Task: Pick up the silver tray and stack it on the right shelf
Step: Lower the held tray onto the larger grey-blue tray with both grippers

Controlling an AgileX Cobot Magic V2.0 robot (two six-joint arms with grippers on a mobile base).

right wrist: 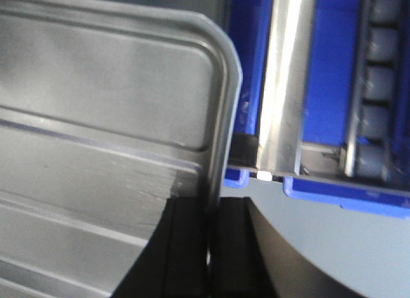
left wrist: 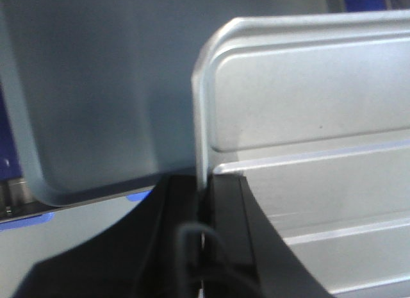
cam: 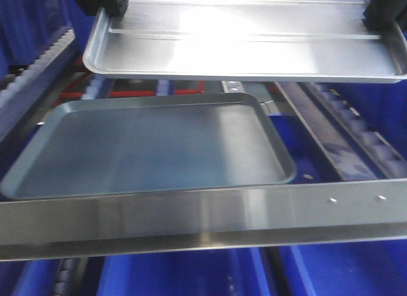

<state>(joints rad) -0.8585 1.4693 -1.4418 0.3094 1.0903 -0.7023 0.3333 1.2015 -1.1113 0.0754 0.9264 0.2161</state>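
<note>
A silver tray [cam: 241,51] hangs level in the air at the top of the front view, held by its two short ends. My left gripper [cam: 108,6] is shut on its left rim; in the left wrist view [left wrist: 204,195] the black fingers clamp the tray's edge [left wrist: 200,118]. My right gripper [cam: 381,16] is shut on its right rim; in the right wrist view [right wrist: 210,215] the fingers pinch the tray's rim [right wrist: 221,118]. Below lies a dark grey-blue tray [cam: 152,146].
A steel bar [cam: 203,216] crosses the front, below the dark tray. Roller rails run at the left [cam: 32,73] and right [cam: 356,143]. Blue bins [cam: 191,270] sit underneath. A steel rail [right wrist: 282,80] and rollers [right wrist: 378,93] lie right of the held tray.
</note>
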